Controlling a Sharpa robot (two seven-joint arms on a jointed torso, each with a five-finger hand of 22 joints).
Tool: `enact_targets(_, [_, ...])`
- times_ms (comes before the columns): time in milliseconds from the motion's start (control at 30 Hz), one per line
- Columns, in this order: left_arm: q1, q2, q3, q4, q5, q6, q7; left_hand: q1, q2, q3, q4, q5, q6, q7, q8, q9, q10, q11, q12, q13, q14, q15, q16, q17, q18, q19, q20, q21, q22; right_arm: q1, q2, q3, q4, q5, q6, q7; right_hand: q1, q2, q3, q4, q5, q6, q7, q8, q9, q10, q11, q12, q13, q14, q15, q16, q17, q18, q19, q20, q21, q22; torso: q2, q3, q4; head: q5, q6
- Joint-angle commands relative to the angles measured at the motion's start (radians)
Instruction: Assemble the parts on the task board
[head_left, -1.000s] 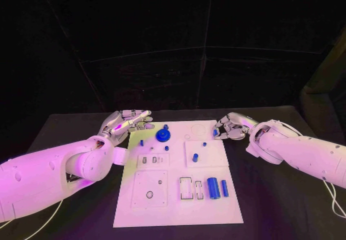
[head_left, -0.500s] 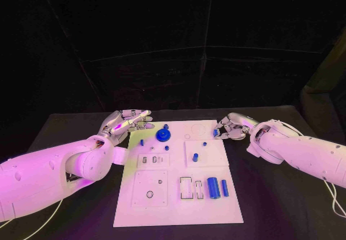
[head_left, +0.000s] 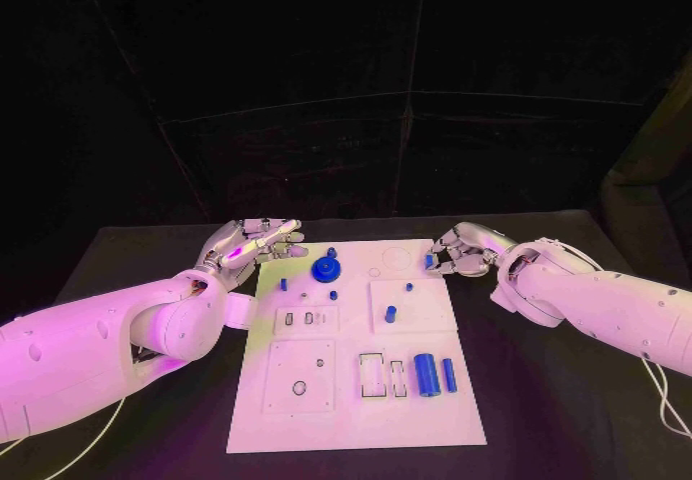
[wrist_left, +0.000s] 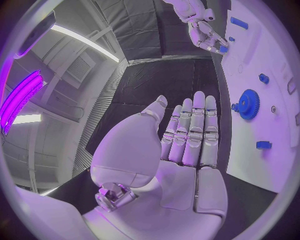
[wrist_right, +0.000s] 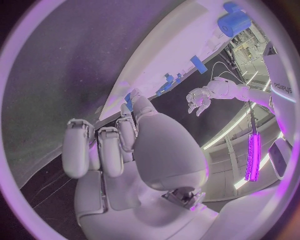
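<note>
Head view: right hand (head_left: 459, 252) pinches blue part (head_left: 431, 262) (task board (head_left: 361, 400) far edge).

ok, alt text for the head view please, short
A white task board lies on a black table between two white robot arms. The left hand is open at its far left corner; the right hand pinches a small blue part at its far right edge. A blue gear sits on the board.

Head camera looks down on the task board (head_left: 361, 350); wrist cameras, seemingly close, share its far edge.
</note>
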Motion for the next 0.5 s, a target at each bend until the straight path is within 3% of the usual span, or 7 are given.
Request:
enact_targets(33, [0.001,-0.001,0.001,0.001,-0.001,0.013,-0.003,0.004,0.003,0.003,-0.005,0.002,0.003,0.003,-0.003,-0.001,0.000,0.001,-0.004,-0.002,-0.002,-0.003,-0.007,0.001,0.007,0.006,-0.001,-0.005,-0.001,0.002,0.001,0.001,0.005,0.011,-0.042,-0.017,-0.007,0.002,0.006,0.000,-0.003,0.008,-0.001,0.002,0.000,0.034,-0.028,0.006,0.026,0.084,-0.005,0.005,0.172,-0.011,-0.003,-0.007,0.005,0.001,0.000,0.0001,-0.0001,0.001,0.000])
enact_targets(233, [0.001,-0.004,0.001,0.003,-0.001,0.013,-0.004,0.004,0.003,0.003,-0.005,0.002,0.003,0.003,-0.003,-0.001,0.000,0.001,-0.004,-0.002,-0.002,-0.003,-0.007,0.001,0.007,0.006,-0.001,-0.005,-0.001,0.002,-0.008,0.001,0.038,0.037,-0.072,-0.031,-0.005,0.009,0.022,-0.006,0.001,0.013,-0.005,0.001,-0.002,0.036,-0.032,0.007,0.028,0.084,-0.008,0.005,0.172,-0.012,-0.001,-0.010,0.006,0.005,-0.001,-0.0011,-0.0003,0.002,0.002])
enact_targets(400, [0.002,-0.010,0.001,0.007,-0.001,0.011,-0.005,0.004,0.003,0.006,-0.008,0.002,0.003,0.004,-0.004,-0.001,-0.001,0.001,-0.005,-0.002,-0.002,-0.003,-0.008,0.002,0.007,0.006,-0.002,-0.006,-0.002,0.003,-0.027,0.001,0.118,0.050,-0.094,-0.071,-0.006,0.010,0.027,-0.006,0.005,0.013,-0.005,0.001,-0.003,0.036,-0.032,0.006,0.028,0.084,-0.009,0.005,0.173,-0.012,0.000,-0.011,0.008,0.007,-0.003,-0.0024,-0.0011,0.002,0.002])
enact_targets(500, [0.002,-0.012,0.001,0.008,-0.001,0.011,-0.005,0.004,0.003,0.006,-0.008,0.002,0.003,0.004,-0.004,-0.001,-0.001,0.001,-0.005,-0.002,-0.002,-0.003,-0.008,0.002,0.007,0.006,-0.002,-0.006,-0.002,0.004,-0.036,0.002,0.179,0.040,-0.103,-0.114,-0.007,0.011,0.029,-0.006,0.005,0.013,-0.005,0.000,-0.003,0.035,-0.032,0.005,0.027,0.084,-0.009,0.005,0.173,-0.013,0.001,-0.012,0.008,0.008,-0.004,-0.0052,0.0006,0.000,0.002])
